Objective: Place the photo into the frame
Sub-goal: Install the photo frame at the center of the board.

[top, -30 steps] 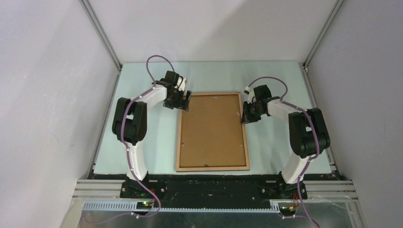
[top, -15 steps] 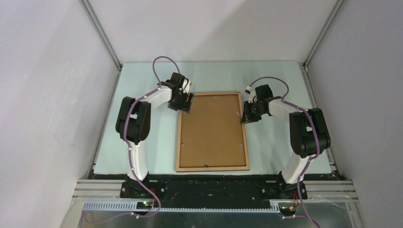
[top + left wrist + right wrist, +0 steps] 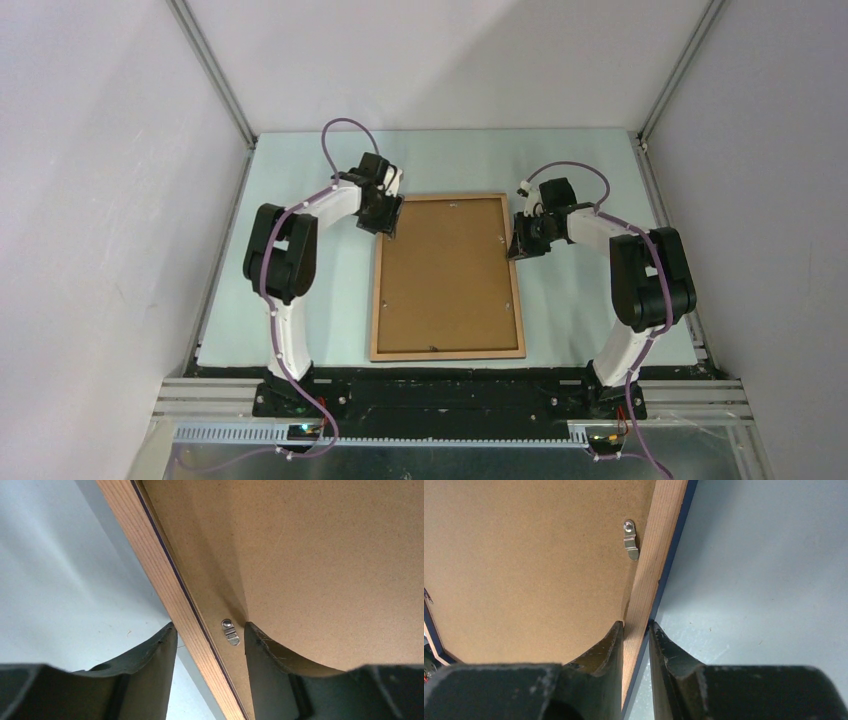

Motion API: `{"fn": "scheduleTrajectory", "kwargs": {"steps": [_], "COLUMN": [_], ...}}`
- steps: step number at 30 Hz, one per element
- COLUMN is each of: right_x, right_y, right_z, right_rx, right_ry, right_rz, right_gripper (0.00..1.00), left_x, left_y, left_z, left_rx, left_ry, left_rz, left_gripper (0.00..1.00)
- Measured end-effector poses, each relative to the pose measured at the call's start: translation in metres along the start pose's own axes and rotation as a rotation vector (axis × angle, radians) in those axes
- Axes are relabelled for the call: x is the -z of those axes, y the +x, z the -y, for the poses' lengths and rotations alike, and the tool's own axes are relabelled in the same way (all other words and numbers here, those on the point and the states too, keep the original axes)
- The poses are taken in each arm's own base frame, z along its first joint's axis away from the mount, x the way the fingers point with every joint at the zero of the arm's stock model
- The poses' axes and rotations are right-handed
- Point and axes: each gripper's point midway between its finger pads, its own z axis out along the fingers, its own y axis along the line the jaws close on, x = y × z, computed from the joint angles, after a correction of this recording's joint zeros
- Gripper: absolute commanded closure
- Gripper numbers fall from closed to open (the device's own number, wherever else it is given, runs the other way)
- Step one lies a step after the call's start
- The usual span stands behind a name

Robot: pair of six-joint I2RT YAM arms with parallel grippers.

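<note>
The frame lies flat mid-table, its light wood rails up, with a brown backing board set in it. The photo is hidden. My left gripper is at the frame's far left corner. In the left wrist view it is open and straddles the left rail and a small metal clip, with a gap on each side. My right gripper is shut on the right rail, one finger on the board side and one on the outer blue edge.
A pale green mat covers the table, bordered by metal rails and white walls. Another metal clip sits on the backing board just ahead of the right fingers. Both arm bases stand at the near edge.
My left gripper has shifted a little right onto the frame's far left corner, and its jaws have narrowed. The right arm and the frame have not moved.
</note>
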Motion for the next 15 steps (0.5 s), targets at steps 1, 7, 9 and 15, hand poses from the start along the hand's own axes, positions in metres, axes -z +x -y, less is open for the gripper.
{"fn": "scheduleTrajectory", "kwargs": {"steps": [1,7,9,15], "right_x": [0.0001,0.0003,0.0004,0.0004], "right_y": [0.0,-0.0001,-0.0002,0.0], "right_z": [-0.0001,-0.0002,-0.0001,-0.0001], "right_rx": [0.0,-0.002,-0.002,-0.003], "right_ry": [-0.001,-0.004,-0.005,-0.006], "right_rz": [0.0,0.0,0.0,0.0], "right_gripper": [0.76,0.76,0.76,0.76], "left_x": [0.0,0.0015,0.0017,0.0029], "left_y": [0.0001,0.0006,0.0014,0.003], "left_z": [0.0,-0.0021,-0.0025,-0.0045], "left_rx": [-0.001,-0.018,-0.026,-0.051], "left_ry": [0.0,-0.008,-0.008,-0.012], "left_rz": [0.0,0.0,-0.001,-0.004], "left_gripper": [0.47,0.52,0.55,0.62]}}
